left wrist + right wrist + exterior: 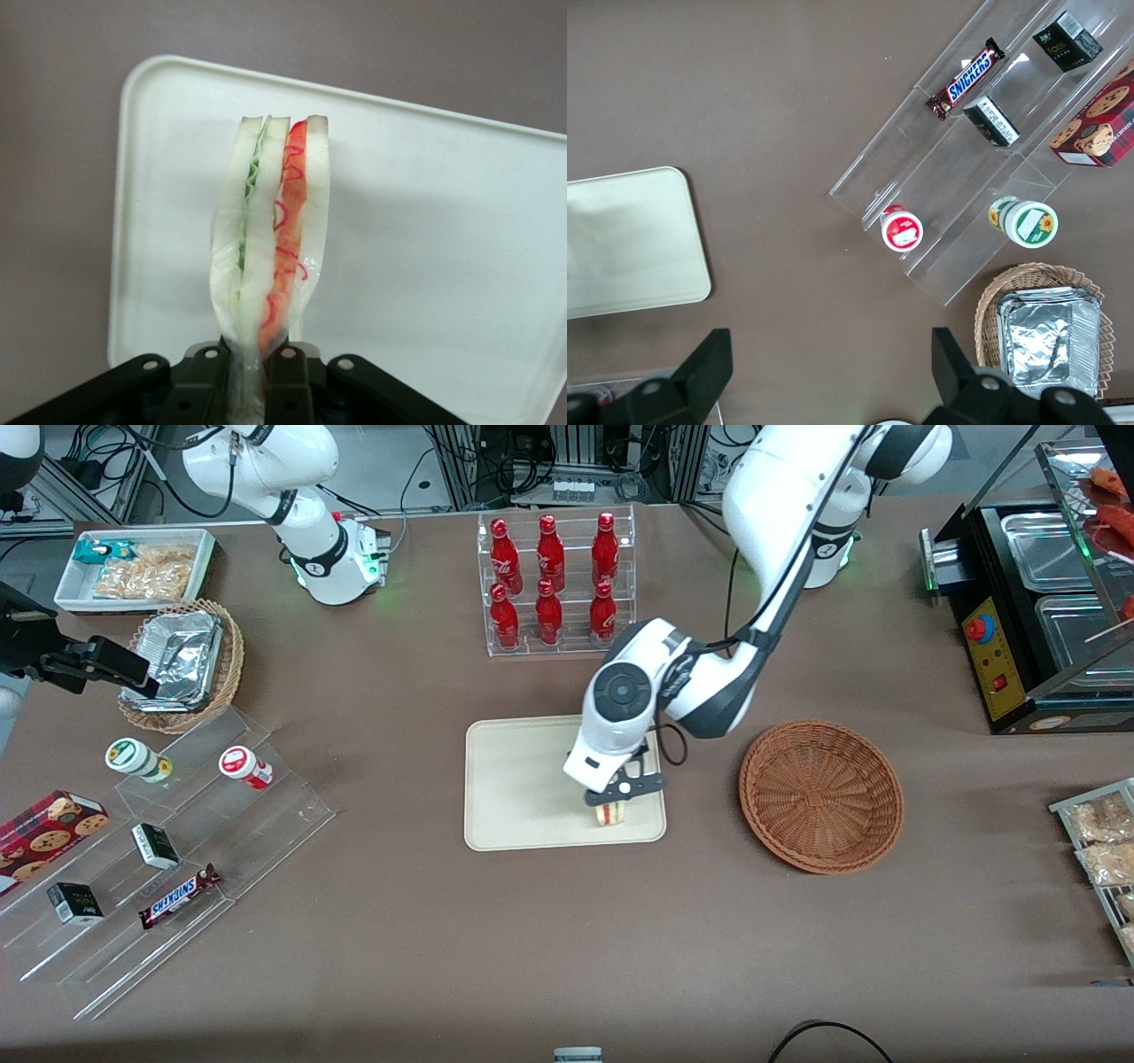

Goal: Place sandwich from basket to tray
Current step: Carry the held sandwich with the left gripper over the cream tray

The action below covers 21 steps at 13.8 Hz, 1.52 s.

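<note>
Sandwich [610,813] over the tray [514,779], basket [821,794] already empty.

The gripper [620,795] hangs low above the tray's corner nearest the basket, fingers [285,372] clamped on the wedge's wrapped tip, so the carry looks basically done and only the set-down and release seem left. The front view shows the whole bench [567,939] and where the arm sits, but the sandwich is mostly tucked under the wrist there. The left wrist view is what shows the grip, the green and red filling, and tray surface under it, though whether it's touching down is hard to tell.
</note>
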{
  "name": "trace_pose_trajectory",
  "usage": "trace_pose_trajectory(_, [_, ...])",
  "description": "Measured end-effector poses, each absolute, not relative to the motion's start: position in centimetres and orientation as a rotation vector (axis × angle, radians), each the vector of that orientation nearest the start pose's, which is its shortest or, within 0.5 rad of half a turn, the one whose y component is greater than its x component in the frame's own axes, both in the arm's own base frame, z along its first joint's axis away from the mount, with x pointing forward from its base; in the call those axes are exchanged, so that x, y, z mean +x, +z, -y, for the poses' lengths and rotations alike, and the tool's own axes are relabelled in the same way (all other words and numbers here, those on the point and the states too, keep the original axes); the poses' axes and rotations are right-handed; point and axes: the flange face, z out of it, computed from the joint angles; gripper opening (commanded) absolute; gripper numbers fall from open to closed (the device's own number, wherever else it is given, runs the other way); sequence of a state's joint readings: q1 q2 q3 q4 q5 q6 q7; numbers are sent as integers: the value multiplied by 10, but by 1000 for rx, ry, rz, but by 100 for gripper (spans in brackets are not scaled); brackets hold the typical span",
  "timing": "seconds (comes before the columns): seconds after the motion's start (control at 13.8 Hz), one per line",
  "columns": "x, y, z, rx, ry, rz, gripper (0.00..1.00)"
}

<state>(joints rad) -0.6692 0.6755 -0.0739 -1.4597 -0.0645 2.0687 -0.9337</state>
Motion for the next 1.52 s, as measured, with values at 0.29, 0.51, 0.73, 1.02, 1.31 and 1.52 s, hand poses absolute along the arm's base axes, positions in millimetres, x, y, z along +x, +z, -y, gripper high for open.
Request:
trace_pose_trajectory(0.29, [522,268,513,-3139,247,363,7])
trace_pose_trajectory(0.51, [518,263,526,-3162,282,357,7])
trace_pose_trajectory(0.73, [517,255,530,-3161,304,357,9])
trace_pose_trajectory(1.02, [516,244,529,-3151,318,358,100])
trace_pose_trajectory(1.31, [518,249,531,-3161,309,360,100])
trace_pose_trajectory(1.52, [524,274,535,-3197,266,362,100])
